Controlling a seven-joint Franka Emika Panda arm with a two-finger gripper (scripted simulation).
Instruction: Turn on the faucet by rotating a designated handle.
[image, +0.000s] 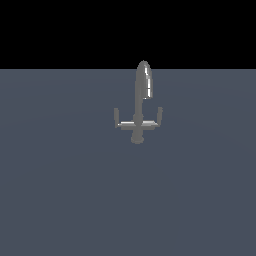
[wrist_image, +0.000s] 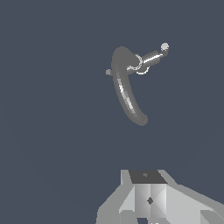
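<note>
The faucet (image: 142, 90) is a small gray metal tap standing upright on the floor, with a tall arched spout, a round base and a horizontal crossbar. Each crossbar arm ends in a short upturned stub, one on the exterior view's left (image: 116, 116) and one on its right (image: 160, 115). Which of the two is the designated handle does not show. The wrist view looks down on the faucet (wrist_image: 127, 95), with one stub (wrist_image: 164, 47) plain and the other (wrist_image: 108, 72) mostly hidden behind the spout. Only part of my gripper (wrist_image: 149, 201) shows at the picture's edge, well apart from the faucet. It is absent from the exterior view.
A flat, plain dark blue-gray floor (image: 60, 190) surrounds the faucet on all sides. A black background lies beyond its far edge.
</note>
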